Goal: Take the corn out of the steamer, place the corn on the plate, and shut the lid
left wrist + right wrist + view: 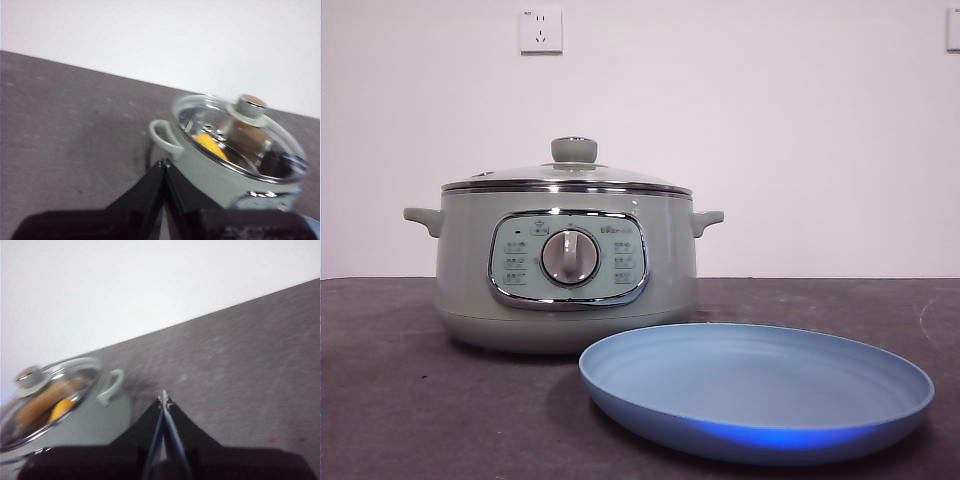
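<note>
The sage-green steamer (565, 270) stands left of centre on the dark table, its glass lid (567, 176) resting on it with the green knob up. Through the lid the yellow corn (210, 145) shows inside the pot, also seen as corn (59, 409) in the right wrist view. The light-blue plate (760, 388) lies empty in front and to the right of the steamer. My left gripper (164, 162) is shut, hovering off the steamer's handle side. My right gripper (163, 396) is shut too, off the opposite handle. Neither arm shows in the front view.
A white wall with a power socket (541, 30) rises behind the table. Dark grey tabletop (390, 400) stretches on both sides of the steamer.
</note>
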Robot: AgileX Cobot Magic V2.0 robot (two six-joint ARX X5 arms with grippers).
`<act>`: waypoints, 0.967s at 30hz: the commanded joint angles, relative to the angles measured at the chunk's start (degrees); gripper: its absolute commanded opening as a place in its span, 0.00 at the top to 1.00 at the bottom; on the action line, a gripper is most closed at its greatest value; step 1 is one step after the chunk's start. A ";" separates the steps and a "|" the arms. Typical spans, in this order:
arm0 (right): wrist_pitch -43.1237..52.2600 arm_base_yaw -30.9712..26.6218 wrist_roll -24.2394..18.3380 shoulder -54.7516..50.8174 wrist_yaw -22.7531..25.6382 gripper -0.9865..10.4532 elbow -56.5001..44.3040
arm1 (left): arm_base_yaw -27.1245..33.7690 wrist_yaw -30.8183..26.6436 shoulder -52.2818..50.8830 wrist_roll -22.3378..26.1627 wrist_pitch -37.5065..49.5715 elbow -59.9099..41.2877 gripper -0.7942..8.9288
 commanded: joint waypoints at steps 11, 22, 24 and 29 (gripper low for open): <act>-21.05 0.44 -15.96 25.88 -18.82 0.92 28.46 | 0.09 18.82 18.49 6.95 -9.49 18.12 0.93; -37.83 5.16 -25.44 36.30 -21.35 0.92 42.12 | 0.04 25.86 29.00 13.77 -20.79 31.28 0.93; -39.60 6.75 -25.99 36.61 -21.33 0.92 42.36 | 0.04 25.81 29.79 15.32 -22.82 33.05 0.93; -40.39 9.46 -26.47 36.65 -21.22 0.92 42.36 | 0.04 25.55 30.51 16.44 -23.69 34.93 0.93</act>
